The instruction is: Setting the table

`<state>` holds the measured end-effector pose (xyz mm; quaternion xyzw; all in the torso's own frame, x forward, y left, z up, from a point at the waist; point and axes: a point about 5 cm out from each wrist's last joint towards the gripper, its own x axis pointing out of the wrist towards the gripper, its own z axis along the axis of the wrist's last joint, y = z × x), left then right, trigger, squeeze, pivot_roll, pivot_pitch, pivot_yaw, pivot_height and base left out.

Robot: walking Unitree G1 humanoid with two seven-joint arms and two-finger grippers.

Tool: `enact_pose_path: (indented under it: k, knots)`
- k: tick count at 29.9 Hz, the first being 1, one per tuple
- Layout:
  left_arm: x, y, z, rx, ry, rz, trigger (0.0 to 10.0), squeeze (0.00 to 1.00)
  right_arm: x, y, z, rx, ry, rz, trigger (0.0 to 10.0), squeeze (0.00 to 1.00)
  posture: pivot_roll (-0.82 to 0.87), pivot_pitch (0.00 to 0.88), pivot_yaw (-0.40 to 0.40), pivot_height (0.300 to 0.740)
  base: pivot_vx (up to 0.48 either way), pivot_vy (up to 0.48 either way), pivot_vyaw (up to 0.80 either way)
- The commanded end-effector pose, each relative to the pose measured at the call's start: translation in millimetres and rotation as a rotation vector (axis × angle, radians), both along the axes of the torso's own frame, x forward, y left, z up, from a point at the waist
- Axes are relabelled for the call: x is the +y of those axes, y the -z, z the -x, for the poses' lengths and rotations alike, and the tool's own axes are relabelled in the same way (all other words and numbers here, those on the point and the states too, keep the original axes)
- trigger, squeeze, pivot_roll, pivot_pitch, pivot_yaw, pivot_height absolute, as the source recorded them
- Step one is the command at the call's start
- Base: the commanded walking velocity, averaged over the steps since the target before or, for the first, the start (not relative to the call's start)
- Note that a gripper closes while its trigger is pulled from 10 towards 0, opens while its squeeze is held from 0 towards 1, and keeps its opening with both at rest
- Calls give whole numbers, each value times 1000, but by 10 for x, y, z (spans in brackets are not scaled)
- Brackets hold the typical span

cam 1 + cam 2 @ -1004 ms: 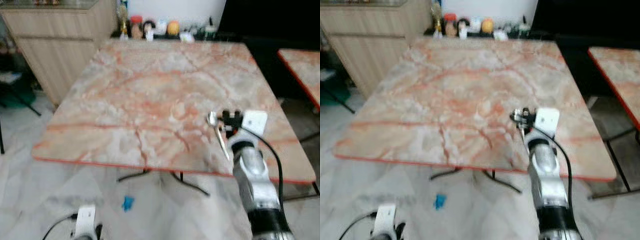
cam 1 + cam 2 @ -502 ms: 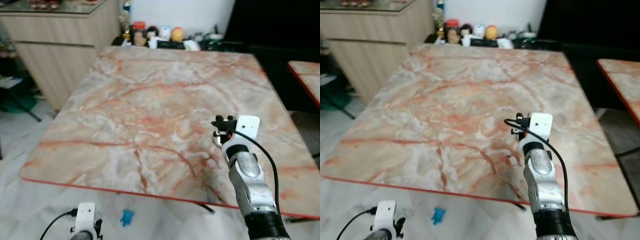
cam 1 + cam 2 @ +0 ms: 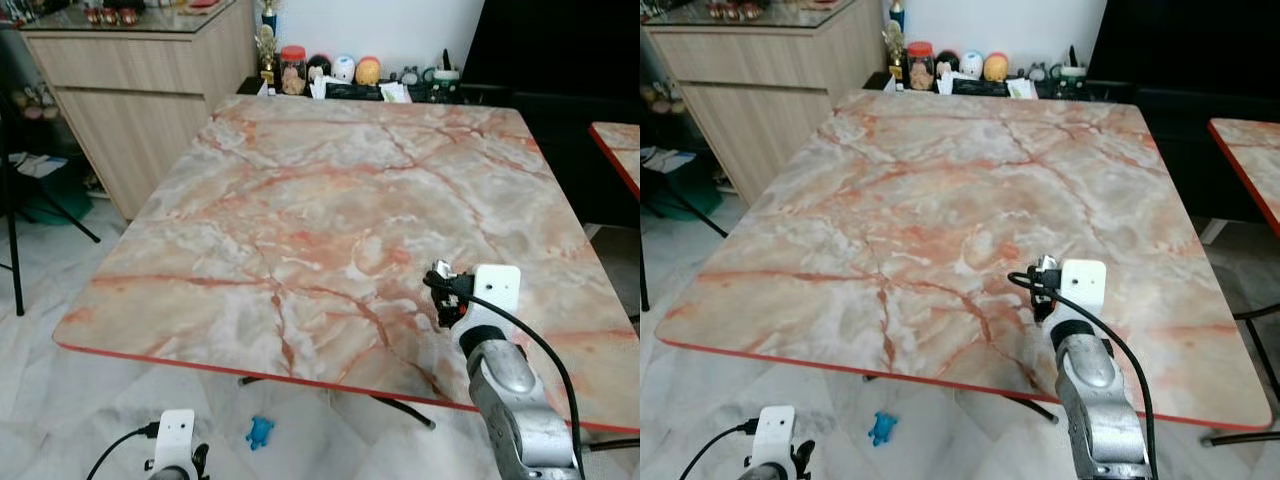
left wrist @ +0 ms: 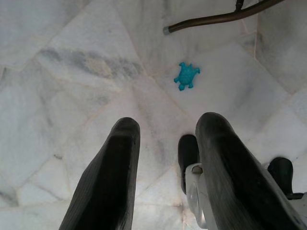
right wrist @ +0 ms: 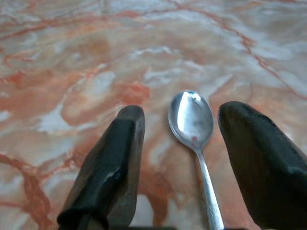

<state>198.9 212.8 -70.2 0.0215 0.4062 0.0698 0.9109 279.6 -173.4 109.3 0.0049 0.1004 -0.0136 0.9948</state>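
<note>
A metal spoon (image 5: 191,115) lies bowl-forward on the pink marble table (image 3: 300,180). It sits between the two black fingers (image 5: 112,158) of my right gripper (image 5: 182,112). The fingers stand wide apart on either side and neither touches the spoon. In the eye views my right gripper (image 3: 440,285) is low over the table's front right part, with its white wrist camera behind it. My left gripper (image 4: 168,127) hangs open beside the body, over the white marble floor.
A wooden cabinet (image 3: 140,90) stands at the back left. Jars and small figurines (image 3: 340,72) line the table's far edge. A second table (image 3: 620,150) is at the right. A blue toy (image 3: 259,432) lies on the floor near the table's metal foot (image 4: 211,19).
The whole picture shifted as the camera moved nearer the table. My right gripper, which was raised above the spoon a second ago, has come down low over the tabletop.
</note>
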Motion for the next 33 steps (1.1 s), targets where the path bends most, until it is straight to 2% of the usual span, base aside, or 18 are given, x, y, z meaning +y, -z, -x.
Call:
enact_pose_path:
  k: [1,2,3,4,15,24,33]
  knots:
    - [38,26,55,27,-6,-9,10000,0,-43,-23,48,21,30,11,10000,1000,-14,38,-3,740,0,0,0]
    - [38,26,55,27,-6,-9,10000,0,-43,-23,48,21,30,11,10000,1000,-14,38,-3,740,0,0,0]
    - [38,26,56,27,-4,-11,10000,0,-48,-9,55,38,31,7,10000,690,-13,34,-4,740,0,0,0]
    - [38,27,58,28,-4,-10,10000,0,-49,3,55,47,30,6,10000,0,-13,34,-4,740,0,0,0]
    - [47,34,74,31,-8,-8,10000,0,-67,63,-11,121,-14,23,10000,0,-16,14,-6,740,0,0,0]
    - [48,36,81,31,-6,-10,10000,0,-139,192,1,172,8,-4,10000,0,-11,15,-4,740,0,0,0]
    - [48,28,65,27,-4,-10,10000,0,-200,249,-91,181,36,-16,10000,0,-7,34,-1,740,0,0,0]
